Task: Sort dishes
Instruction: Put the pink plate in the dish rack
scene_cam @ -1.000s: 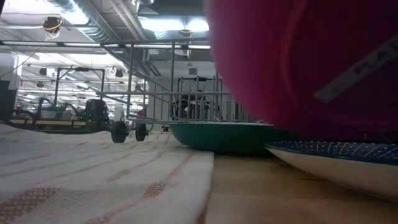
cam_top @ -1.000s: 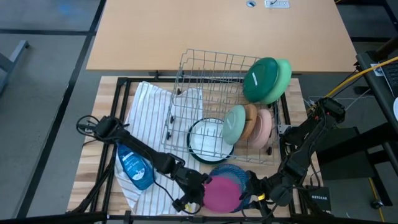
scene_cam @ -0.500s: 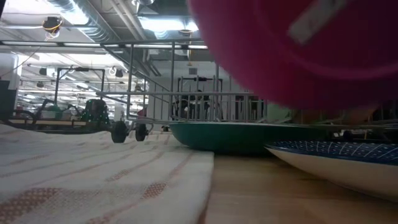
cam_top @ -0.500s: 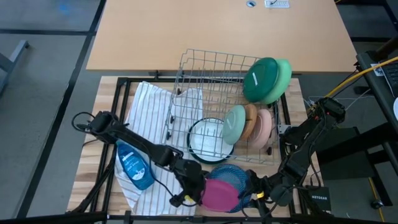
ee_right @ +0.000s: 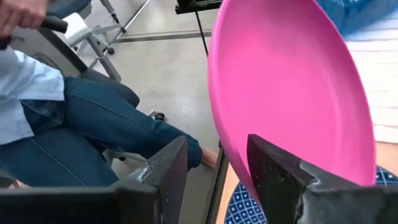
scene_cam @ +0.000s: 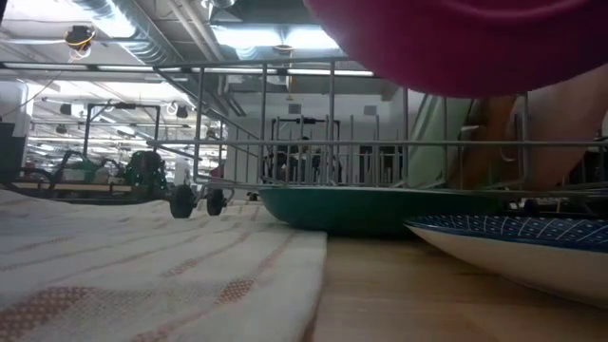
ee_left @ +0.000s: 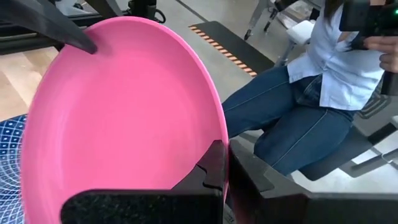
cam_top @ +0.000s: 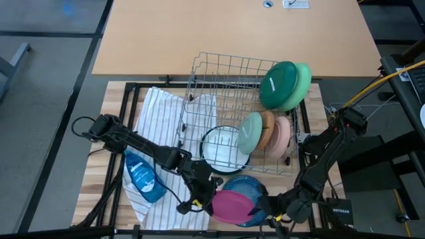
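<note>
The only lettering I can make out is "NETGEAR", printed in white on a small black box [cam_top: 344,211] sitting at the near right edge of the counter [cam_top: 119,119] in the high view. The blue soap bottle [cam_top: 141,176] carries a pale label, but its print is too small to read. A white tag [cam_top: 295,3] lies at the far edge of the tan surface; nothing on it is legible either.
</note>
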`<action>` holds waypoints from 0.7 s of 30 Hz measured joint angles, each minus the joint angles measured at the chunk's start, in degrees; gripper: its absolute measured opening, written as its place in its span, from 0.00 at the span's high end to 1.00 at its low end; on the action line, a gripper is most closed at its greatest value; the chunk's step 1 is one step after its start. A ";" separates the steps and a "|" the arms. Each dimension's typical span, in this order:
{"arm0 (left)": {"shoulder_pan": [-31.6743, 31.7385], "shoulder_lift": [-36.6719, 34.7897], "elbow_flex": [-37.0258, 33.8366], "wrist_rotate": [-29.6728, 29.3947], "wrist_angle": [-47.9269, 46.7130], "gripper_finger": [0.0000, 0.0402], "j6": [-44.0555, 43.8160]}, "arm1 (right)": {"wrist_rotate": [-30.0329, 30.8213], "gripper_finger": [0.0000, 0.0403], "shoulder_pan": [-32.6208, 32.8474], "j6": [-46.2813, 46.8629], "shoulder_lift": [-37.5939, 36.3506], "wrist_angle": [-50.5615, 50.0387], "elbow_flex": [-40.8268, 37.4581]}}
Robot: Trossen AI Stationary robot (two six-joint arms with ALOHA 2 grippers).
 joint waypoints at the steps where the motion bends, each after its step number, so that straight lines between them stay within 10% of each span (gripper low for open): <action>1: 0.14 0.00 0.00 0.03 -0.02 1.00 -0.01 | 0.02 0.58 -0.02 -0.71 0.29 0.13 0.00; 12: 0.76 0.00 0.00 0.94 -0.25 1.00 0.28 | -0.26 0.60 -4.13 -0.99 4.78 0.86 0.00; 21: 1.52 0.00 -0.12 1.29 -1.83 0.98 0.28 | -2.88 0.89 -5.35 -2.56 5.11 4.37 0.00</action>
